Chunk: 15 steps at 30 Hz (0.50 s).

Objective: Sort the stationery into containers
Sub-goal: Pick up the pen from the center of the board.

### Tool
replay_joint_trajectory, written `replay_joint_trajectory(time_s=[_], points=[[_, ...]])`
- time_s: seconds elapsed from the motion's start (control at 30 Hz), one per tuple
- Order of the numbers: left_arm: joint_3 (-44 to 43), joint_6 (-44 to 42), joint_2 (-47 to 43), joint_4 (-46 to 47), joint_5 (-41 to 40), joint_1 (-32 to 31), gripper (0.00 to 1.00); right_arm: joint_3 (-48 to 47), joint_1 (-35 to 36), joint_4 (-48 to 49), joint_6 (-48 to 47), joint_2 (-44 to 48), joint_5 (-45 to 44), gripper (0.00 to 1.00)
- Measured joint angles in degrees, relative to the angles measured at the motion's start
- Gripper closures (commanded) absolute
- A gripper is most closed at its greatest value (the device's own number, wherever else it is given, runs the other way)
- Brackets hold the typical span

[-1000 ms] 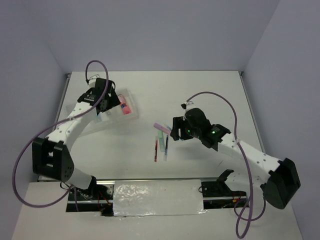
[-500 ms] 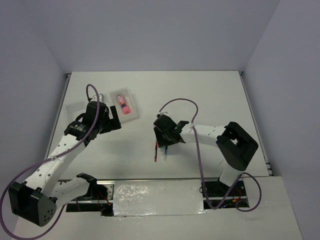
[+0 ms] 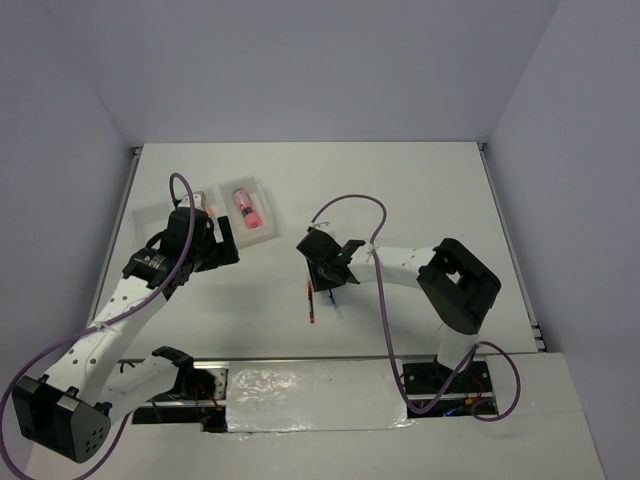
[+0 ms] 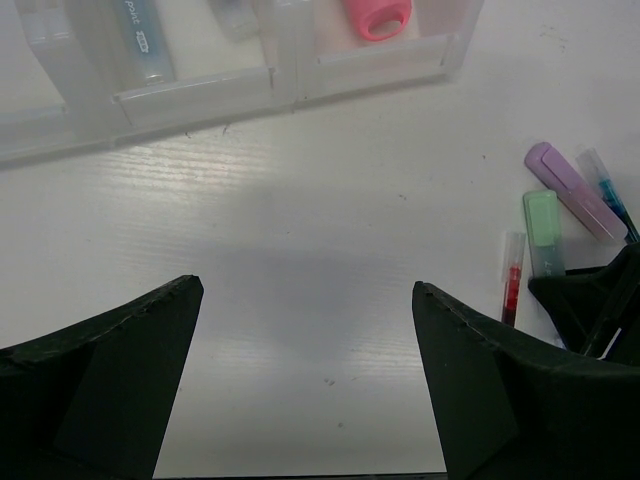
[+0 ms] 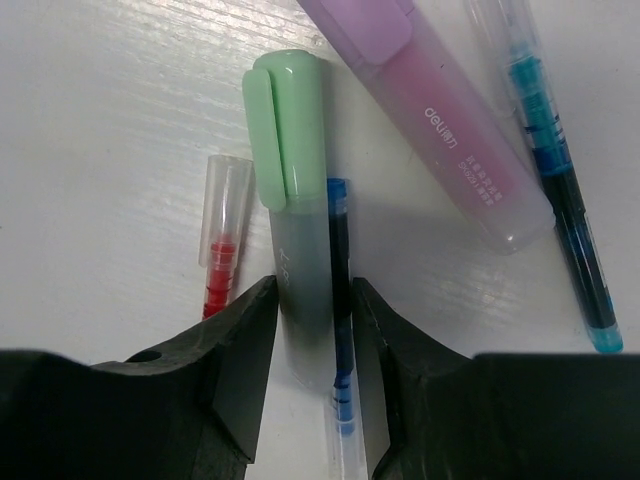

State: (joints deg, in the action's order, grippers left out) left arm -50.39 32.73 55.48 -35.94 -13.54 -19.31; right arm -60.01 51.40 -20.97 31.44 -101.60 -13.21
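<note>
Right gripper [image 5: 312, 290] is part open around the green highlighter [image 5: 290, 200], fingers either side of the lower part of its body. A thin blue pen [image 5: 340, 225] lies right along the highlighter and sits in the same gap (so it has two things between its open fingers, not one). Both are flat on the table [image 4: 300, 220], and the highlighter's cap points away from the gripper.

The rest of the pile is close by:
- The red pen [image 5: 222, 240] is just beside the green one on its left in the right wrist view, outside the fingers.
- The lilac highlighter [image 5: 430, 110] lies at an angle on the other side.
- A teal-blue pen [image 5: 553, 190] runs alongside the lilac highlighter.

Left gripper [image 4: 307, 288] has its jaws spread wide with nothing between them. It hovers over bare table a little short of the tray [image 4: 200, 95], well apart from the pile.

Inside the tray, the pink-red marker [image 4: 378, 15] sits in the end compartment nearest the pile. The blue highlighter [image 4: 140, 40] is in the compartment next to that. There's another clear-looking item beside it, but it's cut off by the frame and I can't tell what it is.
</note>
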Motion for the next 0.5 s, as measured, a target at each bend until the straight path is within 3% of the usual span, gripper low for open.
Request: replay_joint_trajectory(time_s=[0.17, 0.43, 0.5], points=[[0.0, 0.0, 0.0, 0.0, 0.4, 0.0, 0.01, 0.0, 0.2, 0.0, 0.5, 0.0, -1.3, 0.50], [0.0, -1.0, 0.0, 0.2, 1.1, 0.0, 0.01, 0.0, 0.6, -0.7, 0.5, 0.8, -3.3, 0.59], [0.0, -1.0, 0.0, 0.2, 1.3, 0.0, 0.01, 0.0, 0.7, -0.7, 0.5, 1.5, -3.7, 0.51]])
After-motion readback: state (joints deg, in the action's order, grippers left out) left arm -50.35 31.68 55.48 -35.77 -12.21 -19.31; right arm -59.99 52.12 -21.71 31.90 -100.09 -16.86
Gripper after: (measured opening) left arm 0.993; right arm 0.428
